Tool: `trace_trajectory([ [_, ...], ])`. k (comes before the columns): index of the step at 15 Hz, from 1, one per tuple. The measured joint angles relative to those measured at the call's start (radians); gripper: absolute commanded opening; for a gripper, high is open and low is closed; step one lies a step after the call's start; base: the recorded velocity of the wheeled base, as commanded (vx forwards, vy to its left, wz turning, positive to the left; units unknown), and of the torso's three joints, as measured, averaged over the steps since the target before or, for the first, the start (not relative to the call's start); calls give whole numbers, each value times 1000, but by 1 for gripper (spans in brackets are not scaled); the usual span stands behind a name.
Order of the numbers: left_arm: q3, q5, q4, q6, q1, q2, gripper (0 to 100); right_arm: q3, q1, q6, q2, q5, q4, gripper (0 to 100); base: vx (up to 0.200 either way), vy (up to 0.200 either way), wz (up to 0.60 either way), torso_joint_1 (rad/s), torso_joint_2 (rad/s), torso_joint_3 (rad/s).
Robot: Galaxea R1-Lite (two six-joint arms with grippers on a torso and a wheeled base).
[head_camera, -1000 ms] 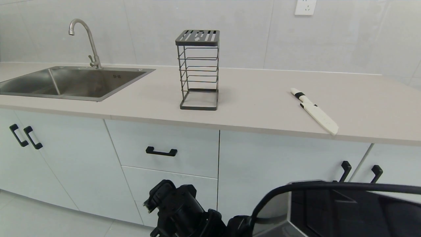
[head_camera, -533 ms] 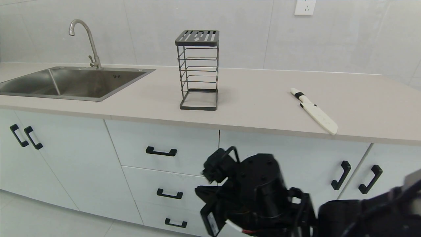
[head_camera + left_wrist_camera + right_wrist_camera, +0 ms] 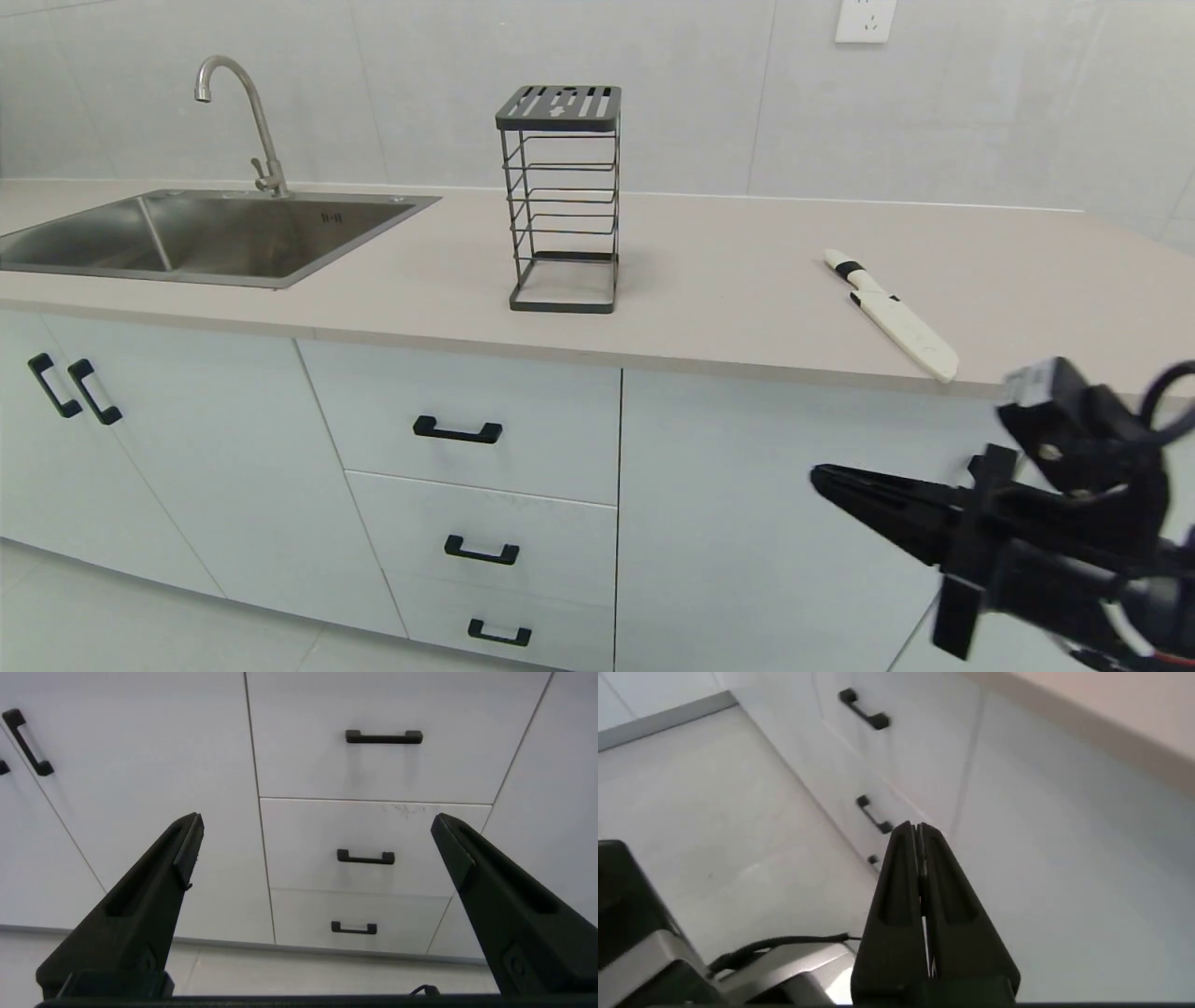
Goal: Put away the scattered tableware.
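Note:
A white knife point(image 3: 892, 313) with a black band on its handle lies on the counter point(image 3: 747, 271) at the right, its tip near the front edge. A dark wire knife rack point(image 3: 561, 201) with a slotted top stands upright mid-counter. My right gripper point(image 3: 822, 480) hangs below the counter edge at the lower right, in front of the cabinet doors, pointing left; its fingers point(image 3: 920, 849) are pressed together with nothing between them. My left gripper point(image 3: 313, 838) is open and faces the drawer fronts low down, holding nothing.
A steel sink point(image 3: 201, 233) with a curved faucet point(image 3: 245, 112) is set into the counter at the left. Drawers with black handles point(image 3: 457, 430) sit under the rack. Bare counter lies between rack and knife. A wall socket point(image 3: 867, 20) sits above.
The right arm has swung from the bottom middle of the head view across to the lower right and risen, its shut gripper now pointing left just under the counter edge. Knife and rack stayed put.

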Motion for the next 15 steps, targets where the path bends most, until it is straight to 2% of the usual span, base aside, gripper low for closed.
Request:
trace_trajectory([
  [3, 0, 0, 0, 0, 0, 0, 100, 132, -218, -184, -260, 162, 21, 0, 0, 0, 0, 0, 0, 0],
  [7, 0, -1, 0, 2, 0, 0, 100, 229, -436, -261, -671, 241, 111, 0, 0, 0, 0, 0, 0, 0],
  [9, 0, -1, 0, 1, 0, 0, 100, 254, -557, -219, -866, 254, 141, 0, 0, 0, 0, 0, 0, 0],
  [12, 0, -1, 0, 0, 0, 0, 100, 314, -716, -54, -1101, 267, 190, 0, 0, 0, 0, 0, 0, 0],
  [13, 0, -1, 0, 1, 0, 0, 100, 322, -732, -52, -1142, 268, 221, 0, 0, 0, 0, 0, 0, 0],
  [15, 0, -1, 0, -5, 0, 0, 100, 331, -731, -49, -1203, 240, 426, 0, 0, 0, 0, 0, 0, 0],
])
